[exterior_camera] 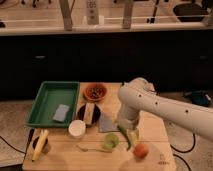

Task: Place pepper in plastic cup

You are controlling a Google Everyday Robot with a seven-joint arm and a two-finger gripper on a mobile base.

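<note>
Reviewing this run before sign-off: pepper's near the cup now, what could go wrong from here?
1. The pepper hangs at the gripper, right of the cup, not over it. A release here would likely drop it on the table.
2. The pepper looks long next to the small cup; it could catch the rim and tip it.
3. The spoon and orange fruit lie close on either side; a sideways move may bump them.

Slim, curved dark green pepper (124, 136) hangs at the gripper (128, 134) — just right of the small light green translucent cup (110, 142) — upright, near edge
</note>
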